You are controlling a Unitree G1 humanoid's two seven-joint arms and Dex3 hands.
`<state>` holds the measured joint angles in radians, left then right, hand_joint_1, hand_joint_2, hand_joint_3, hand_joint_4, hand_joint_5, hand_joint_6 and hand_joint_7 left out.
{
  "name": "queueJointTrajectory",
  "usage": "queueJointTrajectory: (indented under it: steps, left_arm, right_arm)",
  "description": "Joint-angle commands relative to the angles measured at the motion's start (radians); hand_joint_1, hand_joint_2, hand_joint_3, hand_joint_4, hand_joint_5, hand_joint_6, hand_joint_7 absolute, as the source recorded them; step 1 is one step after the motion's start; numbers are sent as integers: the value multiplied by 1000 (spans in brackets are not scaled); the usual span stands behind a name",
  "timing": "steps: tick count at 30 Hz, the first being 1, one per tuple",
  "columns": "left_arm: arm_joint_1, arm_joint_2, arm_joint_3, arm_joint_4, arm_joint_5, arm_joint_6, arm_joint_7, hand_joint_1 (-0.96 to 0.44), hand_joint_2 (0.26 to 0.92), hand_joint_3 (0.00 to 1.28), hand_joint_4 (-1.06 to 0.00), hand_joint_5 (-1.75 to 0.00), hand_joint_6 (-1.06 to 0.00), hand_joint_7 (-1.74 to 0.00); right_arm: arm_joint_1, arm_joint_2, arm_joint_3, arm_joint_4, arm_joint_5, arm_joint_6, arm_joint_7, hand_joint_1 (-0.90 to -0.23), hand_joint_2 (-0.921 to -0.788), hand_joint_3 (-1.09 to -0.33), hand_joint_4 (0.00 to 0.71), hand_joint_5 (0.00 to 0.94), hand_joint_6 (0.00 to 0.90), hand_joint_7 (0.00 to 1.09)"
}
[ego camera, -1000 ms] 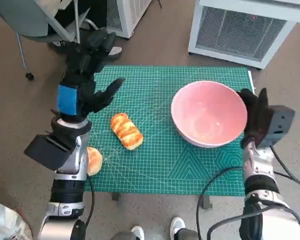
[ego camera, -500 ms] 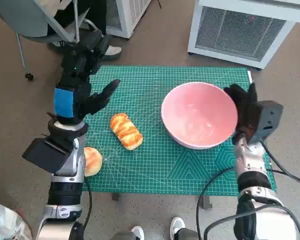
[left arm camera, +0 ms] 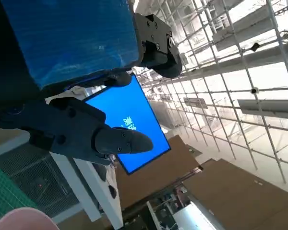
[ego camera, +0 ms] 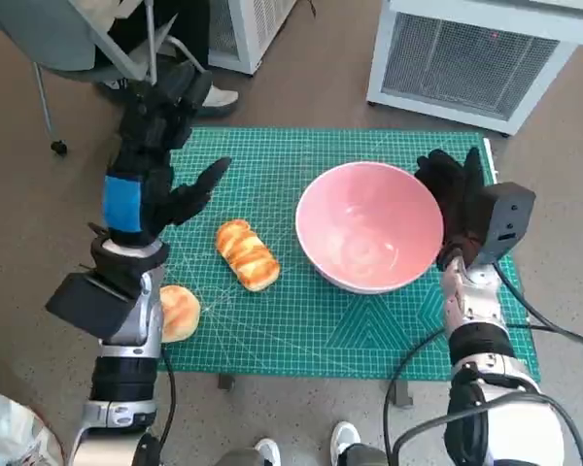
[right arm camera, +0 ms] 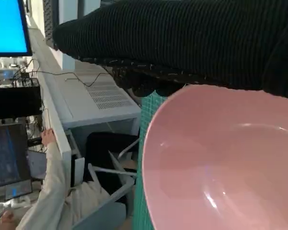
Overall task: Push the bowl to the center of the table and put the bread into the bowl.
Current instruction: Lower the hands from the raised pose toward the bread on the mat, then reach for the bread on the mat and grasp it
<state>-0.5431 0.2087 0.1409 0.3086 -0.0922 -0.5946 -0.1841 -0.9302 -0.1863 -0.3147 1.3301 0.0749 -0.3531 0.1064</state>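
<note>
Your right hand [ego camera: 457,199], fingers apart, pressed flat against the pink bowl [ego camera: 369,226] right of centre frame; the left hand [ego camera: 160,146] hovered open, holding nothing. Push further and the rim could shove the bread [ego camera: 245,253], centre-left.

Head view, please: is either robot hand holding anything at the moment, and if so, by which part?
Nothing is held. The gloved right robot hand rests flat against the outer rim of the pink bowl, pushing rather than gripping. The blue-taped left robot hand hovers empty, fingers spread.
</note>
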Motion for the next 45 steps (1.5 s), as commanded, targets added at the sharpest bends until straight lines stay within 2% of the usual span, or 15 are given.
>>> queueJointTrajectory:
  steps: [1, 11, 15, 21, 23, 26, 32, 37, 45]
  left_arm:
    - [11, 15, 5, 15, -2, -6, -8, -324, 921, 199, -459, -7, -261, -453]
    - [14, 42, -14, 57, 48, -36, -14, -337, 921, 197, -459, -6, -255, -433]
    - [11, 90, -29, 102, 100, -66, -29, -340, 921, 193, -447, -1, -243, -421]
    - [-25, 209, -82, 193, 221, -92, -78, -358, 921, 180, -432, 0, -245, -373]
    - [-41, 249, -105, 218, 260, -99, -97, -362, 921, 172, -427, 0, -257, -346]
    - [-67, 294, -140, 250, 302, -110, -128, -367, 921, 156, -421, 0, -277, -317]
    - [-117, 359, -210, 307, 343, -118, -218, -361, 921, 76, -408, 0, -331, -244]
    - [-153, 386, -252, 352, 330, -111, -312, -330, 900, 15, -392, 0, -405, -144]
    - [-212, 406, -303, 422, 333, -92, -432, -274, 843, 0, -380, 0, -465, -79]
  right_arm:
    - [6, -12, -9, 6, 3, 8, 7, -483, -921, -867, 208, 1, 280, 4]
    - [-6, -30, -4, -10, -3, -39, -15, -489, -921, -858, 212, 3, 287, 7]
    - [-16, -37, 9, -39, -8, -112, -5, -501, -921, -850, 214, 2, 289, 8]
    - [-14, -59, 21, -106, 8, -317, 102, -518, -921, -837, 207, 1, 284, 5]
    - [-11, -59, 22, -145, 25, -401, 150, -520, -921, -831, 215, 4, 286, 6]
    - [0, -46, 19, -213, 69, -506, 229, -525, -921, -822, 236, 13, 291, 9]
    - [42, -23, 50, -363, 156, -656, 367, -548, -921, -787, 293, 29, 318, 22]
    - [76, -24, 80, -465, 225, -687, 458, -579, -921, -757, 309, 26, 329, 27]
    - [142, -35, 119, -605, 267, -657, 508, -621, -921, -724, 316, 18, 340, 33]
